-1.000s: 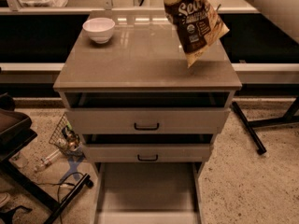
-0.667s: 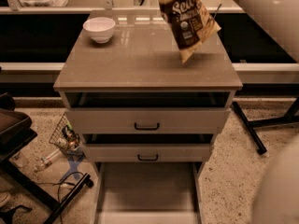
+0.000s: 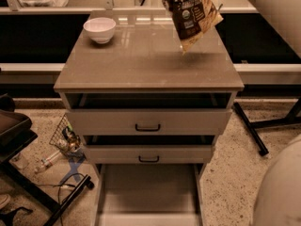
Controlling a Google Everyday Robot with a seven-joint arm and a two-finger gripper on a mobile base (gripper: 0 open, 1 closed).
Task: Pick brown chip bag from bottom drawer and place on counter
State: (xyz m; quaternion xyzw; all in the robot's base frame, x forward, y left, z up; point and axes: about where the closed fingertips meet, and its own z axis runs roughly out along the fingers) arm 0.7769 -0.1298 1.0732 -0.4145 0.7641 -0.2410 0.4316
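Brown chip bag hangs above tabletop at 1 o'clock; pincer off-frame above, grip state cannot be told; lower before releasing.

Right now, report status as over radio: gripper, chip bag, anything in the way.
Gripper out of view, above top edge. Brown chip bag hangs over counter, right rear. White bowl left rear, apart from bag.

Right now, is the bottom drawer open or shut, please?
Open: the drawer is pulled out below the two upper ones, its floor showing. The gripper is out of view.
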